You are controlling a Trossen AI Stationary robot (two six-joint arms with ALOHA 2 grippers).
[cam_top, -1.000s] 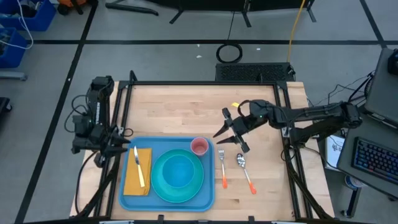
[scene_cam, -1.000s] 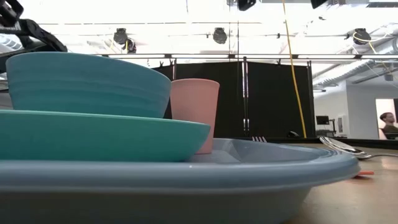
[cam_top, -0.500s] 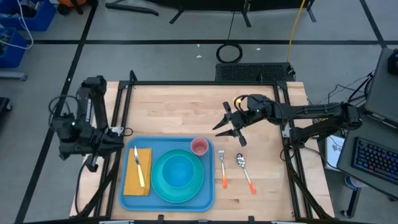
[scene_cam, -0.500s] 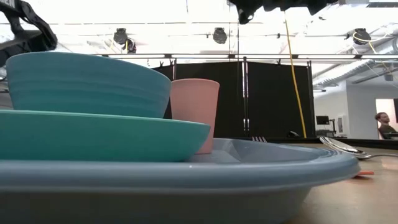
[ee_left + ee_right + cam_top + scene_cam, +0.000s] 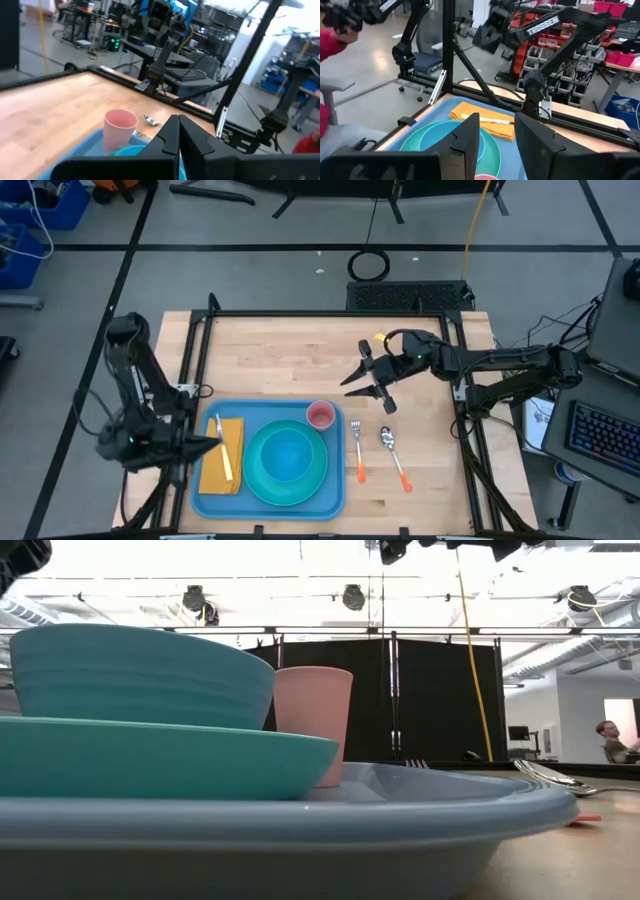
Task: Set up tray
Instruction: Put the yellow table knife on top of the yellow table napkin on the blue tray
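High view: tray (image 5: 268, 501), long axis left-right along table's (image 5: 300, 360) near edge.

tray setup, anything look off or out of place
Mostly tidy: napkin with knife, plate with bowl and pink cup sit on the tray. The fork and spoon lie on the table right of it.

Light-blue tray (image 5: 204, 502), teal plate (image 5: 258, 489), pink cup (image 5: 321, 416), yellow napkin (image 5: 212, 470)

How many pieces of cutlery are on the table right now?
3. A knife lies on the yellow napkin in the tray. A fork and a spoon lie on the table right of the tray. None looks hidden.
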